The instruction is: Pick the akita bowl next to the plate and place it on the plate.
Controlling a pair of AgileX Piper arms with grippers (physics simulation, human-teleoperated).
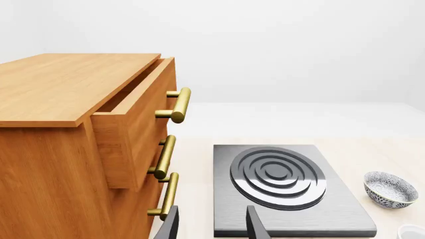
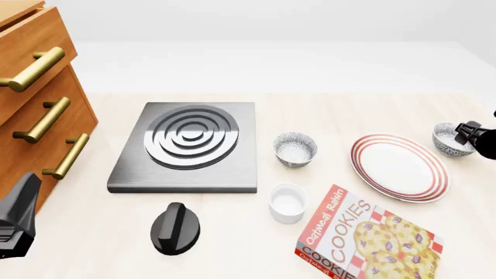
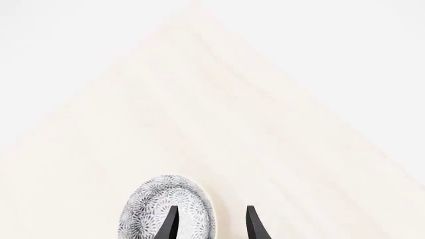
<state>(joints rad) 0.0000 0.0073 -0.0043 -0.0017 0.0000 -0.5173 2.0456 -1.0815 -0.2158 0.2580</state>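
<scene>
Front view puts the akita bowl [image 2: 451,139] at the far right of the frame, just beside the right edge of the plate [image 2: 399,167], standing on the pale surface [image 2: 326,107]. A second speckled bowl [image 2: 295,149] sits left of the plate with a wider gap, so I judge the right-hand one to be the target. The right claw [image 2: 468,132] is at that bowl, dark against its right rim.

Right wrist view shows the right claw [image 3: 210,221] narrowly parted, one finger [image 3: 169,221] over the bowl's [image 3: 166,209] speckled wall and the other outside it, not yet closed on anything. The left claw [image 1: 211,224] hangs parted and empty near the cabinet [image 1: 59,149] and the stove plate [image 1: 285,189], low in the left wrist view.

The step in hand looks like pinching the rim. To do it well, the claw should straddle the wall squarely, one finger inside and one outside, then close firmly before lifting, since a thin curved rim may slip or tip the bowl.

The bowl stands upright, mouth upward. Being round, it has no long axis across the surface, so any rim point serves.
</scene>
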